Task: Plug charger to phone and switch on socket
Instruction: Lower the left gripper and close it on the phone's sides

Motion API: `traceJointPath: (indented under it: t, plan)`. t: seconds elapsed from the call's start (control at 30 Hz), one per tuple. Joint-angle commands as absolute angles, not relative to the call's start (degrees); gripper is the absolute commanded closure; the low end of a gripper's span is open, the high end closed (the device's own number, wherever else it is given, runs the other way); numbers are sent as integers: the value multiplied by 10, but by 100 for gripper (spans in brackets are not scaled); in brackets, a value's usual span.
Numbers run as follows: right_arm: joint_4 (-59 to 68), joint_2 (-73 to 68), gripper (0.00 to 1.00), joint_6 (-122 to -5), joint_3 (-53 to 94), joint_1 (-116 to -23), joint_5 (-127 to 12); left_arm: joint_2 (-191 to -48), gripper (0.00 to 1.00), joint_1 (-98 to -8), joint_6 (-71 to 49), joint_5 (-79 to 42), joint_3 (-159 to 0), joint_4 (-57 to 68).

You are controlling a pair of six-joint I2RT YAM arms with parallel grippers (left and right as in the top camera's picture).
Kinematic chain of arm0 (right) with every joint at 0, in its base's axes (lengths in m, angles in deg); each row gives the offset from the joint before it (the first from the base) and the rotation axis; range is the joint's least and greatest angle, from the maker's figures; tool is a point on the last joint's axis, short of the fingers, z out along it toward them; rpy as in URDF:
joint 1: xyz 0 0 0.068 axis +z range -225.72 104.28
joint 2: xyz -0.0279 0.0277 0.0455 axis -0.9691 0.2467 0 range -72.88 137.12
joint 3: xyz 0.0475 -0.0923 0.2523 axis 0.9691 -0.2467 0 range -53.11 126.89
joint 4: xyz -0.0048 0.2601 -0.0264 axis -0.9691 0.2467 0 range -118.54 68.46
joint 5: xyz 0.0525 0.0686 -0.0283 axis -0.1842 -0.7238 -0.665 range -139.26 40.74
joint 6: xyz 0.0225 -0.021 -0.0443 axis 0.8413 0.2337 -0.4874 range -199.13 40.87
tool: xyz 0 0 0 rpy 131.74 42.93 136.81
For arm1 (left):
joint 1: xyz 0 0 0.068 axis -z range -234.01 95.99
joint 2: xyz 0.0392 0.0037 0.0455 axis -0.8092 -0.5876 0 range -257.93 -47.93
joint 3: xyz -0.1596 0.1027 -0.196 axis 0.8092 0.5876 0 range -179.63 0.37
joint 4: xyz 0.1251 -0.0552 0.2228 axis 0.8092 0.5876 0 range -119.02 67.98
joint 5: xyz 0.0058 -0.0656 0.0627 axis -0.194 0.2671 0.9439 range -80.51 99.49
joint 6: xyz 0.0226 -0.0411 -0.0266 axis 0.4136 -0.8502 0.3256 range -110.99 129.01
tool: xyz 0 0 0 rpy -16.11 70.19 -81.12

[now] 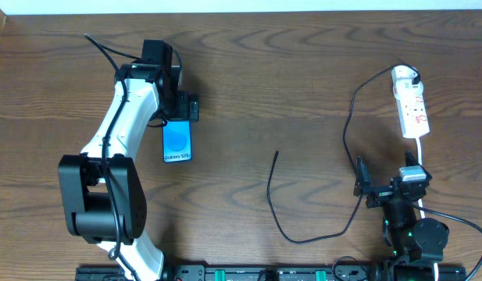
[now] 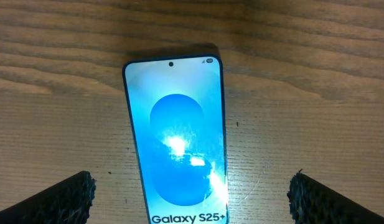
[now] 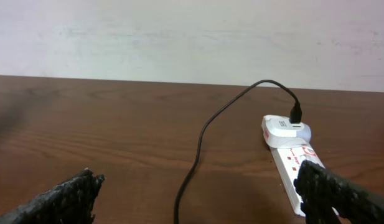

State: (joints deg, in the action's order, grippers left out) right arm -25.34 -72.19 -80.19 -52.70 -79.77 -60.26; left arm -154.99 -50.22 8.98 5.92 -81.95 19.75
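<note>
So, quick rundown. The phone (image 1: 177, 142) lies flat on the wooden table (image 1: 303, 62), left of centre in the overhead view, with its blue screen lit and the "Galaxy S25+" text at its lower end. The left gripper (image 1: 180, 109) hangs right over the phone's upper end. In the left wrist view the phone (image 2: 176, 140) fills the middle of the frame, and the two black fingers (image 2: 61, 199) sit in the bottom corners. They're spread wide, with bare wood showing between each one and the phone's edges. So that hand is open and holding nothing.

The socket (image 1: 411, 101) is way over in the upper right of the overhead frame: a white strip with red markings and a white plug at its top end. The charger (image 1: 350, 125) comes out of that plug, loops left, runs down toward the bottom of the frame, then curves back up. Its free tip (image 1: 276, 154) lies on bare table near the centre, well apart from the phone.

The right gripper (image 1: 389, 173) sits at lower right, just below the socket. In its wrist view the fingers (image 3: 61, 199) are wide apart in the bottom corners, with nothing between them but table and cable. The socket (image 3: 291, 155) is in the right half of that frame, partly behind the right finger. Open too.
</note>
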Motion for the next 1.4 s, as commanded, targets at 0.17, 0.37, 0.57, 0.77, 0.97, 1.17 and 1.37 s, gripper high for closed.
traceJointPath:
  t: [0.17, 0.37, 0.57, 0.77, 0.97, 1.17, 1.37]
  plan:
    - [-251, -726, 1, -809, -528, -794, -601, -1554, 0, -505, 92, 69, -799, 181]
    - [-251, -726, 1, -809, -528, -794, -601, -1554, 0, -505, 51, 84, -787, 169]
    - [-251, -726, 1, -809, -528, -794, -601, -1554, 0, -505, 16, 91, -771, 165]
    - [-251, -726, 1, -809, -528, -794, -601, -1554, 0, -505, 13, 91, -757, 154]
    - [-251, -726, 1, -809, -528, -794, -601, -1555, 0, -505, 12, 86, -756, 157]
    - [-251, -726, 1, -809, -528, -794, -601, -1555, 0, -505, 7, 86, -738, 144]
    - [-251, -726, 1, -809, -528, -794, -601, -1563, 1, -505, -3, 86, -713, 119]
